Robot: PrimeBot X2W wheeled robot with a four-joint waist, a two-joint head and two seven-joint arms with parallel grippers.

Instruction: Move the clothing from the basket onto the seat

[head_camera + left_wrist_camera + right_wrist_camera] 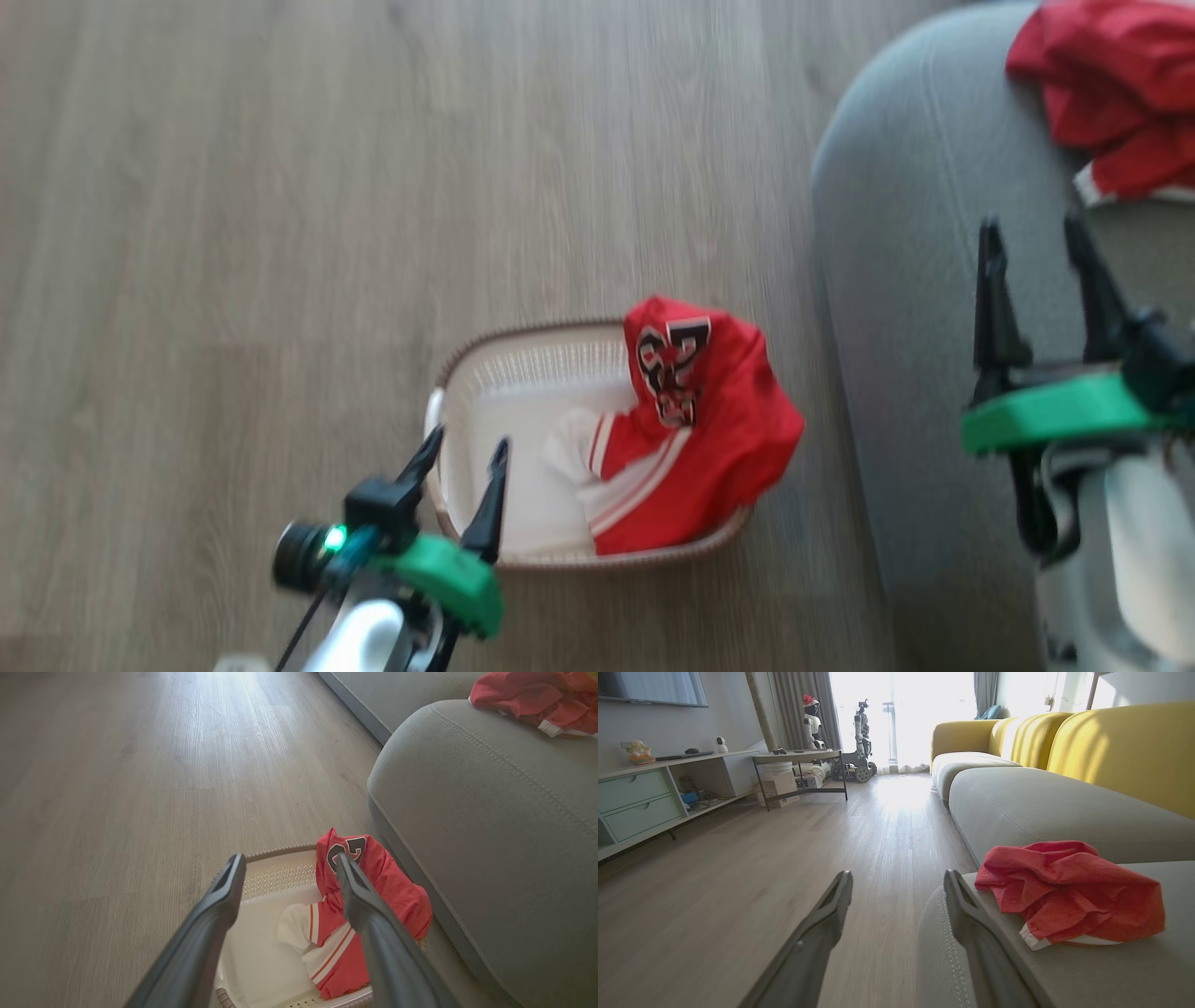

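Observation:
A red garment (705,439) with white stripes and black-and-white number print lies in the right half of the cream basket (495,392), draped over its right rim. My left gripper (469,450) hovers open over the basket's left end, empty; its wrist view looks down on the same garment (373,886) and the basket (280,877). A second red garment (1116,93) lies crumpled on the grey seat (896,280). My right gripper (1032,238) stands open and empty above the seat's rounded edge, left of that garment (1069,891) on the seat (1064,807).
The basket stands on wood floor (280,233) just left of the seat. Yellow back cushions (1125,751) line the sofa. Across the room are a low cabinet (640,802), a side table (801,763) and other robots (859,732) by the window.

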